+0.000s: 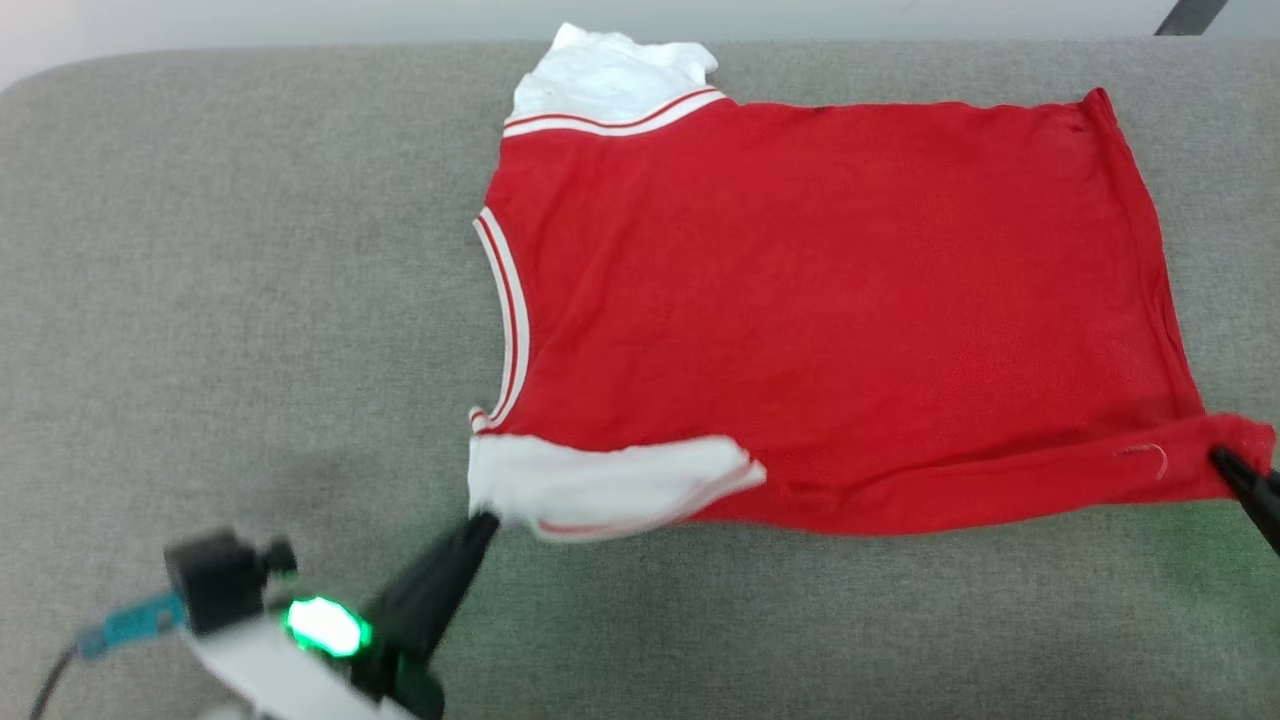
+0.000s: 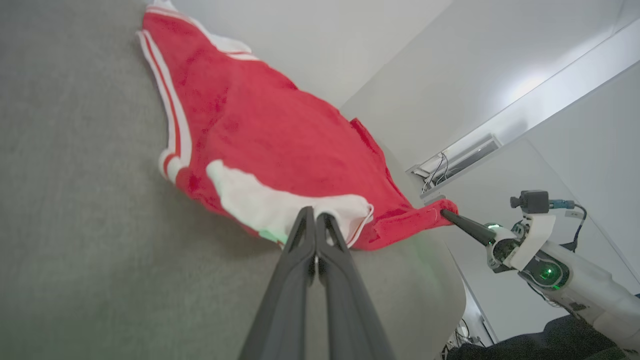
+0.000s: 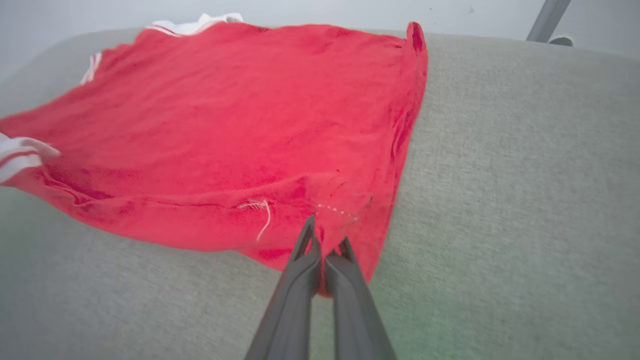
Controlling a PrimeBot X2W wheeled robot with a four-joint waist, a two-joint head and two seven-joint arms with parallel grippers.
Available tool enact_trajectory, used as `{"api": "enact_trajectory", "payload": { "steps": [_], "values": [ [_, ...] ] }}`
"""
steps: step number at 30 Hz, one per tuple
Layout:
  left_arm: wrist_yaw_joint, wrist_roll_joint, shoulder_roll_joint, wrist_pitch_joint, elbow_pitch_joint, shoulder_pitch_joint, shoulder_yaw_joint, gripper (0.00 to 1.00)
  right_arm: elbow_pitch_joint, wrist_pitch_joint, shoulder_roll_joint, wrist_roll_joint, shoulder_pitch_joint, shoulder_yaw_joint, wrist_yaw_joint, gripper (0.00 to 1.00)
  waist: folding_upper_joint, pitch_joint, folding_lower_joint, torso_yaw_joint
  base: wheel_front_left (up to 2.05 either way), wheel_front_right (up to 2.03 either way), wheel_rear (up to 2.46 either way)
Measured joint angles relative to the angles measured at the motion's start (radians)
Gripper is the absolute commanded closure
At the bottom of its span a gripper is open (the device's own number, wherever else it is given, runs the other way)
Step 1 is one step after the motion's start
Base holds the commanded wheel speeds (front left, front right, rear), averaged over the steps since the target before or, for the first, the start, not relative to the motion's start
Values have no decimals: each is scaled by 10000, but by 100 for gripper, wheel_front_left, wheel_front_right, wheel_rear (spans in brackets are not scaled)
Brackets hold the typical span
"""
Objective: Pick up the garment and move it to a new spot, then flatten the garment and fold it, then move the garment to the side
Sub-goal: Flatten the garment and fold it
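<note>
Your left pincer [image 1: 484, 520] and right pincer [image 1: 1230, 464], fingers closed, each clamp the lower-frame edge of the red white-sleeved jersey T-shirt [image 1: 820, 300], seemingly to fold it.

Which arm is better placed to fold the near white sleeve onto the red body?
Left. The left gripper is shut on the near sleeve of the garment; the right gripper pinches the hem corner at the other end.

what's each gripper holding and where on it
Both hold the garment: the left gripper pinches the near white sleeve, the right gripper the near hem corner.
</note>
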Motion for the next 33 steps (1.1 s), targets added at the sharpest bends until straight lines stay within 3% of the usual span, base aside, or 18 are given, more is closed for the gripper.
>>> {"api": "enact_trajectory", "payload": {
  "steps": [4,10,20,28,29,30,31,32,33],
  "values": [
    [0,-267,-397,46,497,-1469,-61,100,-17,650,556,4,-719,-608,0,100,0,20,0,13,0,0,0],
    [0,-441,-917,159,2084,-3414,-282,100,823,1279,1308,-35,-2104,-696,0,100,0,270,1,-36,0,0,0],
    [0,159,-2161,-15,4763,-5138,-81,100,2541,1039,2222,-303,-3678,-512,0,100,0,1135,0,-111,0,0,0],
    [-2,1028,-2663,-59,6416,-5878,-176,100,3342,483,2276,-407,-4332,190,0,100,0,1916,1,-147,0,0,0],
    [-2,1170,-2686,-61,6537,-5930,-203,96,3402,395,2270,-414,-4391,286,0,100,0,1958,1,-150,0,0,0],
    [-12,1335,-2686,-69,6638,-5976,-261,75,3455,276,2253,-483,-4440,364,0,100,0,1960,0,-154,0,0,0],
    [-13,1546,-2688,-67,6755,-6022,-328,44,3528,140,2240,-560,-4469,422,0,76,0,1937,0,-157,0,0,0],
    [-15,1720,-2677,-67,6861,-6026,-395,0,3647,40,2234,-575,-4477,458,0,8,0,1897,1,-160,0,0,0],
    [-15,1866,-2650,-69,6953,-6027,-416,0,3730,-65,2232,-579,-4472,510,0,0,0,1841,1,-163,0,0,0]
  ]
}}
